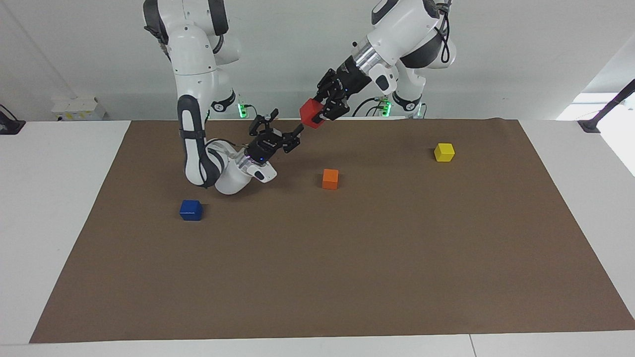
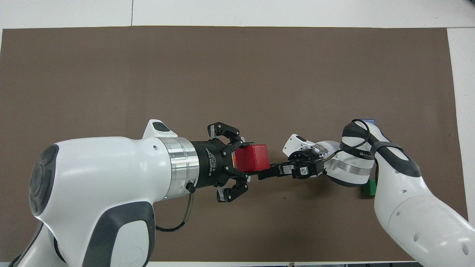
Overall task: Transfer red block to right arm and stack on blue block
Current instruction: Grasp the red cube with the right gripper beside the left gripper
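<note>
Red shows between the fingers of the left claw (image 1: 318,115), which pinches the red block (image 1: 312,113) and holds it up in the air over the robots' edge of the brown mat (image 1: 347,277). The cube sits at the fingertips, tilted, with its free face turned toward the right arm's end of the tabletop.

That free face is what the handover turns on. The right claw (image 1: 282,133) hangs just beside the cube and a little lower, its fingers spread wide and pointing up along the same slanted line that the left arm (image 1: 392,34) comes down. In the overhead view one of its fingers (image 2: 269,172) already runs alongside the cube's lower edge, but I cannot tell whether it touches. By my judgement the block is not yet inside the spread fingers, so the right arm (image 1: 191,74) has a short push left along that line before it can close.

Out from the two claws, the blue block (image 1: 190,210) rests on the mat toward the right arm's end, farther from the robots than the right arm's bent wrist. An orange block (image 1: 330,179) lies near the mat's middle, a yellow block (image 1: 444,152) toward the left arm's end, and a green block (image 2: 369,188) peeps out by the right arm in the overhead view.
</note>
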Robot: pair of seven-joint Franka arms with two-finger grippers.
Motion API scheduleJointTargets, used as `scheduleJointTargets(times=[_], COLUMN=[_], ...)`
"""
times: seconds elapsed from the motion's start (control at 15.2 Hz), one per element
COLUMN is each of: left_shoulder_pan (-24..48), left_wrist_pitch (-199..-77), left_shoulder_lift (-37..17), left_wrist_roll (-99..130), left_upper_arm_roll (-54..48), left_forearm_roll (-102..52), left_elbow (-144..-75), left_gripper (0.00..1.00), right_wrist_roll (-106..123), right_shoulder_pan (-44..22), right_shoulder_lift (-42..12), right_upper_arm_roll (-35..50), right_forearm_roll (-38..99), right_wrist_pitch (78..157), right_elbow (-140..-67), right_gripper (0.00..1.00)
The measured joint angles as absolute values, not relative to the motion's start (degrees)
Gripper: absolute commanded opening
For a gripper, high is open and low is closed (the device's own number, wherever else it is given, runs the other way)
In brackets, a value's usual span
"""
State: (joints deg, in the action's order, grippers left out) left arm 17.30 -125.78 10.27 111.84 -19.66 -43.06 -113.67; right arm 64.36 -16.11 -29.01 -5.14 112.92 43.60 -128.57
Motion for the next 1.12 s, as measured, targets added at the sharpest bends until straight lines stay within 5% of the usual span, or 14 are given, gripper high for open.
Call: scheduleJointTargets(times=[0.53, 0.59, 0.66, 0.72, 1.12], left_shoulder_pan=[21.2, 21.3, 21.3, 21.4, 21.4], left_wrist_pitch=[-131.8, -131.8, -131.8, -131.8, -131.9], left_shoulder_lift=[14.1, 14.2, 14.3, 14.3, 14.6], left_wrist_roll=[112.2, 112.2, 112.2, 112.2, 111.4], left_upper_arm_roll=[-19.7, -19.6, -19.6, -19.6, -19.2], left_forearm_roll=[-43.2, -43.2, -43.2, -43.3, -43.3], left_elbow=[-121.6, -121.7, -121.8, -121.9, -122.8], left_gripper=[0.0, 0.0, 0.0, 0.0, 0.0], right_wrist_roll=[64.4, 64.7, 65.1, 65.5, 65.5], right_shoulder_pan=[-17.7, -17.9, -18.3, -18.6, -18.9], right_shoulder_lift=[-29.4, -29.4, -29.4, -29.4, -29.4], right_upper_arm_roll=[-1.8, -1.8, -1.8, -1.8, -2.0], right_forearm_roll=[118.9, 118.9, 118.9, 118.9, 119.1], right_wrist_pitch=[46.3, 46.4, 46.4, 46.5, 47.2], right_elbow=[-126.0, -126.0, -126.0, -126.0, -126.0], right_gripper=[0.94, 0.84, 0.56, 0.01, 0.0])
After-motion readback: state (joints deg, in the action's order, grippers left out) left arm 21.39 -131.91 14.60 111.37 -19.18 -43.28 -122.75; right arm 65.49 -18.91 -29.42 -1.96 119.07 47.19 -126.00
